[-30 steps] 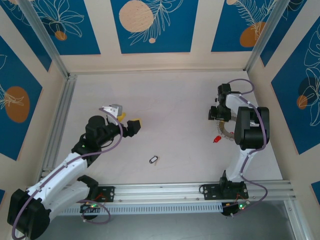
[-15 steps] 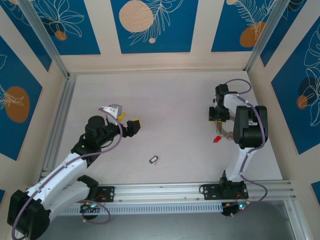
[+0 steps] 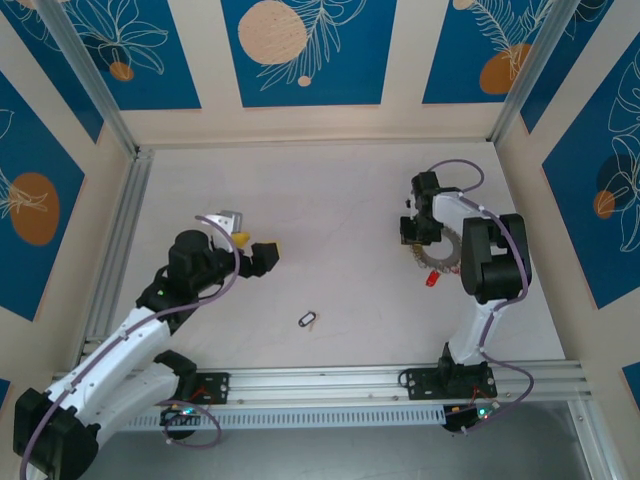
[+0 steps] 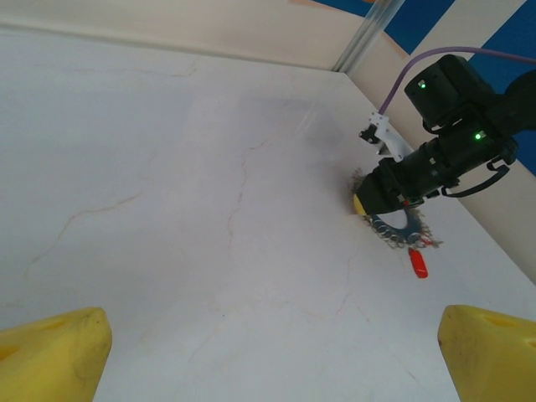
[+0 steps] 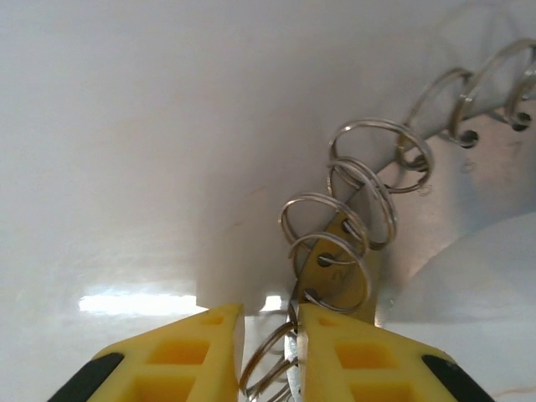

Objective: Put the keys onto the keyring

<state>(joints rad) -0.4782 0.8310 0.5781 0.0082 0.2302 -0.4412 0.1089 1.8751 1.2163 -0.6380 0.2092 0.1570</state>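
The keys are a flat round metal hoop edged with small silvery rings, with a red piece at the near end, lying on the table at the right. My right gripper is shut on the hoop's far edge. In the right wrist view its yellow fingers pinch several rings. A small dark keyring with a pale tag lies alone near the table's middle front. My left gripper is open with nothing between its fingers, left of centre. The left wrist view looks across at the keys and red piece.
Pale table boxed in by blue-patterned walls and an aluminium frame at the left. A metal rail runs along the near edge by the arm bases. The right arm's purple cable loops above its wrist.
My right gripper has slid left, dragging the hoop with it. The left arm shifted only a little.
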